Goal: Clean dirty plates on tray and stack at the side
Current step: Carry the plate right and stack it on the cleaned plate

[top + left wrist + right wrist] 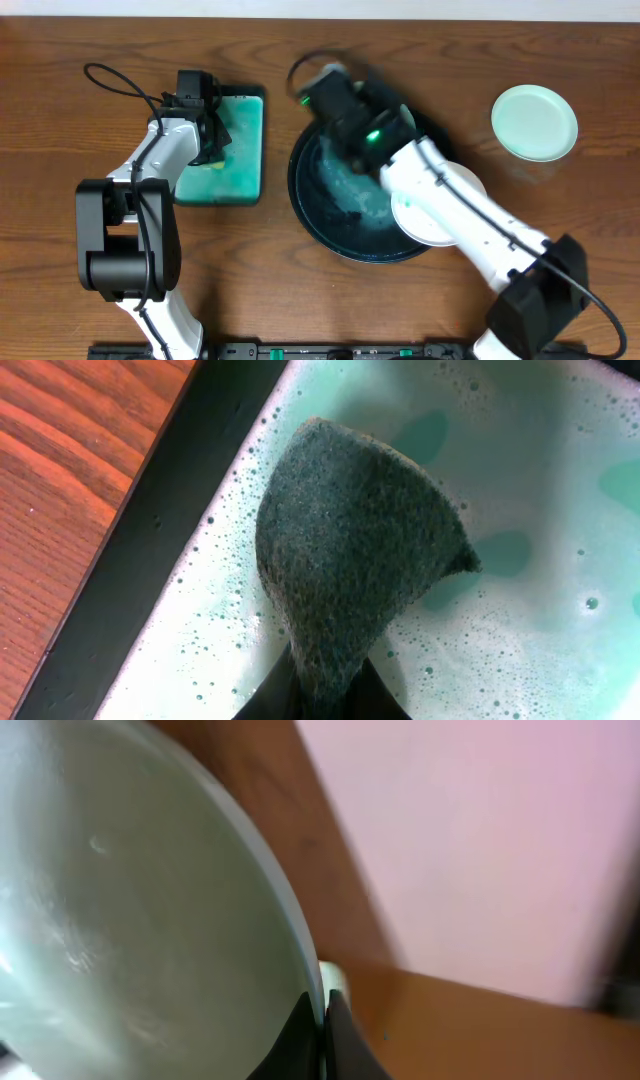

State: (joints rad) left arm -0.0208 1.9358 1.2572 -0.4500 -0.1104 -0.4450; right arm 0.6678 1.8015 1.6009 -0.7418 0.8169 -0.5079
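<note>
The black round tray [300, 198] sits mid-table. A white plate [422, 222] lies on its right side, partly under my right arm. A mint-green plate [535, 122] lies on the table at the far right. My right gripper [323, 1020] is shut on the rim of another mint-green plate [150, 900], held tilted. In the overhead view this gripper [325, 88] is blurred at the tray's back edge. My left gripper [320, 695] is shut on a dark green sponge [350, 540] over soapy water.
The sponge hangs over the rectangular teal-green tray [245, 170], left of the black tray, and its dark rim [150, 530] shows in the left wrist view. Pale foam or water [350, 190] lies inside the black tray. Cables loop behind both arms.
</note>
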